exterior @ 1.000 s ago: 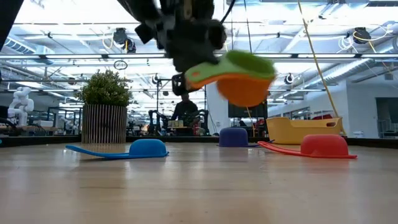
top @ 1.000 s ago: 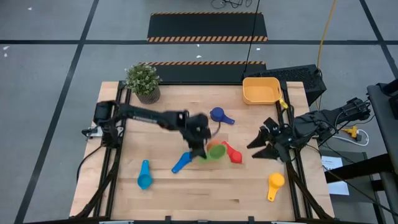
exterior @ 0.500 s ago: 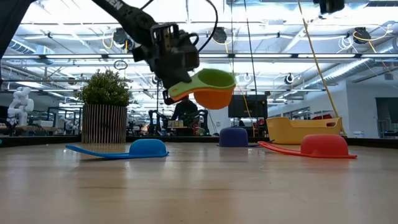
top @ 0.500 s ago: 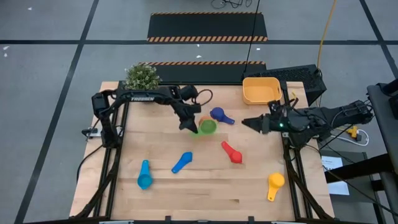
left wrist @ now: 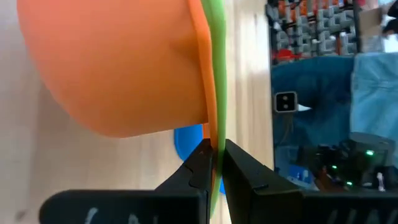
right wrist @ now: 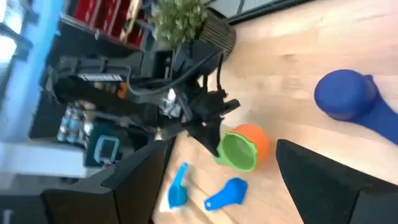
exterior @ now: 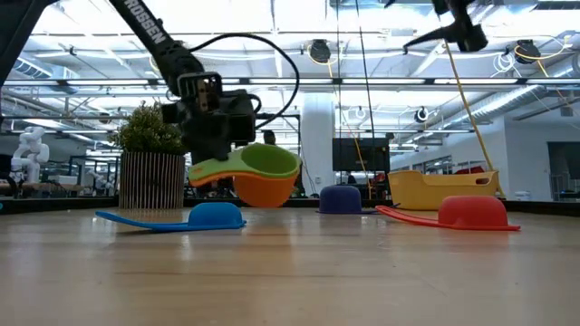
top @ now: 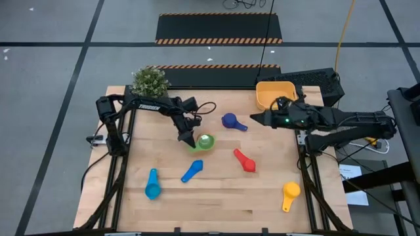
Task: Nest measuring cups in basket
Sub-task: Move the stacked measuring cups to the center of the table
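Left gripper (top: 189, 139) fingers clamp the handles of a green cup (top: 205, 142) nested in an orange cup (exterior: 263, 188); right gripper (top: 257, 120) fingers apart; basket (top: 274, 96) at one o'clock.

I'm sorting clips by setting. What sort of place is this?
Probably a robotics lab or workshop hall: a pale wooden work table on a grey floor with black taped lines, black-and-orange hazard-striped mats, and high ceiling lights behind.

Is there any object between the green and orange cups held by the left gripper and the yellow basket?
Yes. The dark blue cup lies on the table roughly between the held green cup with its orange cup and the basket. The open right gripper hangs there too.
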Controlling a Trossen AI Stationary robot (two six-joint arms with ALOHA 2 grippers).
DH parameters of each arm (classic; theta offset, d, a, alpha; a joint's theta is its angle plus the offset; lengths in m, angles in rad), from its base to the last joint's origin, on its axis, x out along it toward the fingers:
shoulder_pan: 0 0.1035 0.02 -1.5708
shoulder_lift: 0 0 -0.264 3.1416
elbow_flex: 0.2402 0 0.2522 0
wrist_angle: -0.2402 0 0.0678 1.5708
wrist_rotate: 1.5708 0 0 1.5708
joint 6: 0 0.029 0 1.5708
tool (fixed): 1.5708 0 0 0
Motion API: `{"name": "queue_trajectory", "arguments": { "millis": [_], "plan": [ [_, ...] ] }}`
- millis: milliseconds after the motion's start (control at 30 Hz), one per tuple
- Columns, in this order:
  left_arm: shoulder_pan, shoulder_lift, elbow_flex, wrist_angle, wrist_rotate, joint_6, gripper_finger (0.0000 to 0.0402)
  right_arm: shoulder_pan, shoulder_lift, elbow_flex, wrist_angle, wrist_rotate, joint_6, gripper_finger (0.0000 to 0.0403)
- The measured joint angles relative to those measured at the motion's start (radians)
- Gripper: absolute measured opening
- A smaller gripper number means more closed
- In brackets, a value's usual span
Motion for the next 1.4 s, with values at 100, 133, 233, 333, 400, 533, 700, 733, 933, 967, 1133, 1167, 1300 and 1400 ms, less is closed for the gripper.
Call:
{"name": "queue_trajectory", "arguments": {
  "millis": [100, 133, 233, 333, 400, 533, 700, 733, 933, 967, 1133, 1167, 1300, 1400],
  "plan": [
    [-0.001, 0.000, -0.020, 0.069, 0.053, -0.041, 0.0025, -0.071, 0.015, -0.019, 0.001, -0.136, -0.048, 0.0304],
    [-0.004, 0.000, -0.024, 0.095, 0.058, -0.063, 0.0025, -0.096, 0.019, -0.033, 0.009, -0.183, -0.066, 0.0304],
    [-0.014, 0.000, -0.033, 0.168, 0.063, -0.129, 0.0025, -0.177, 0.023, -0.091, 0.073, -0.324, -0.124, 0.0304],
    [-0.031, 0.000, -0.035, 0.237, 0.103, -0.199, 0.0025, -0.268, 0.023, -0.162, 0.177, -0.486, -0.156, 0.0304],
    [-0.046, 0.000, -0.035, 0.281, 0.102, -0.241, 0.0026, -0.333, 0.023, -0.208, 0.243, -0.590, -0.165, 0.0304],
    [-0.066, 0.000, -0.035, 0.309, 0.013, -0.294, 0.0026, -0.456, 0.023, -0.270, 0.352, -0.763, -0.168, 0.0304],
    [-0.067, 0.001, -0.035, 0.308, -0.083, -0.357, 0.0026, -0.573, 0.022, -0.289, 0.399, -0.945, -0.209, 0.0304],
    [-0.068, 0.001, -0.035, 0.308, -0.095, -0.360, 0.0026, -0.591, 0.022, -0.289, 0.399, -0.969, -0.220, 0.0304],
    [-0.065, 0.001, -0.035, 0.307, -0.188, -0.397, 0.0056, -0.661, 0.022, -0.289, 0.398, -1.096, -0.231, 0.0304],
    [-0.065, 0.001, -0.035, 0.306, -0.200, -0.404, 0.0067, -0.666, 0.022, -0.289, 0.398, -1.107, -0.231, 0.0304],
    [-0.064, 0.001, -0.035, 0.297, -0.270, -0.427, 0.0126, -0.676, 0.022, -0.289, 0.398, -1.120, -0.228, 0.0304],
    [-0.064, 0.001, -0.035, 0.293, -0.284, -0.428, 0.0138, -0.676, 0.022, -0.289, 0.398, -1.120, -0.228, 0.0304],
    [-0.064, 0.001, -0.035, 0.255, -0.353, -0.441, 0.0175, -0.676, 0.022, -0.289, 0.398, -1.120, -0.226, 0.0304],
    [-0.058, 0.001, -0.035, 0.210, -0.379, -0.463, 0.0194, -0.676, 0.026, -0.289, 0.392, -1.113, -0.210, 0.0304]
  ]
}}
